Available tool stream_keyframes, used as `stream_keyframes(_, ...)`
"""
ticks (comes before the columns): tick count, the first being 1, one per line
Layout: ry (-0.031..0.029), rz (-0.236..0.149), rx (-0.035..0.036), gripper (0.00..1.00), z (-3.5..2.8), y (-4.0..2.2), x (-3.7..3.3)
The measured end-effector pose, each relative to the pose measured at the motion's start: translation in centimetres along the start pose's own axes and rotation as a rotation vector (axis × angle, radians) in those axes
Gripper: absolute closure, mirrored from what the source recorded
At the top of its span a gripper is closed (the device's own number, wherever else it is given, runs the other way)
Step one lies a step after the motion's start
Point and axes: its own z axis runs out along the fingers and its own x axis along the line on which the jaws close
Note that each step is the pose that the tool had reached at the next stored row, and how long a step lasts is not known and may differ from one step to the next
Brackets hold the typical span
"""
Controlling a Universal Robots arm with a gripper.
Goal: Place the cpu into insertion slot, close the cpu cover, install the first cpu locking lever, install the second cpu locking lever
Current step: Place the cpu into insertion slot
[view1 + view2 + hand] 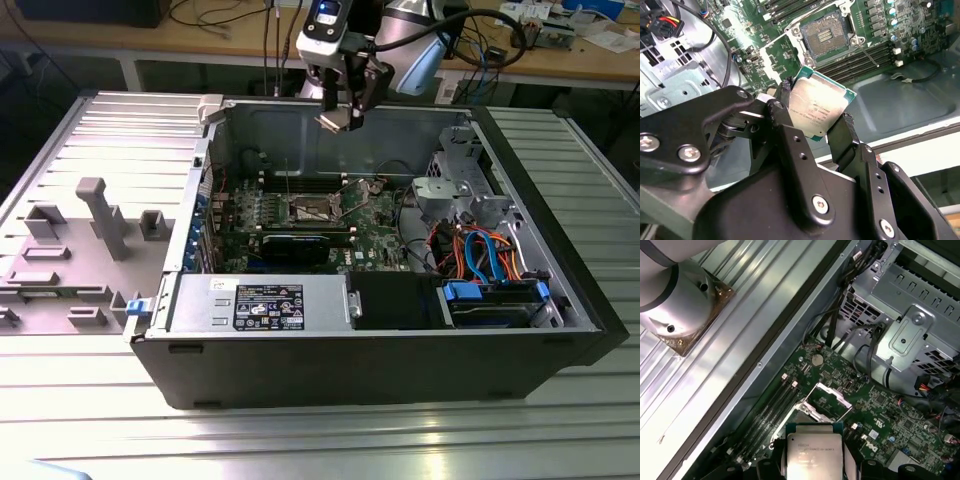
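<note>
Status of the hold: your gripper [816,104] has its fingers [846,131] drawn in narrow on the cpu [817,107], one black finger on each of two opposite edges. The chip's dull silver top faces the camera. In the first wrist view the cpu [812,450] shows the same silver top with a green rim.

In the exterior view you have the gripper [340,112] up over the far wall of the open computer case [350,370]. The cpu [335,122] hangs in the air at its tip, well above the motherboard [382,218]. The insertion slot [310,208] sits on that green board about mid-case, nearer than the gripper and well apart from the chip.

In the second wrist view the insertion slot [825,34] is open, its dark centre bare inside the silver rim. A thin wire lever [871,54] crosses the memory slots [860,60] just beside it. In the first wrist view the cpu cover [821,399] is tipped up off the slot, just beyond the held chip.

A grey drive cage [465,180] stands toward the exterior view's right of the board, and the power supply [260,300] lies along the near wall.
</note>
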Motion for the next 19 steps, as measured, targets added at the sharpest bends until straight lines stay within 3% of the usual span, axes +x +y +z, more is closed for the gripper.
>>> stream_keyframes(5,-0.0043,0.048,-0.0009,0.45,0.01,0.00,0.00)
stream_keyframes(9,-0.0100,0.114,-0.0022,0.45,0.03,0.00,0.00)
stream_keyframes(19,-0.0102,0.116,-0.0023,0.45,0.04,0.00,0.00)
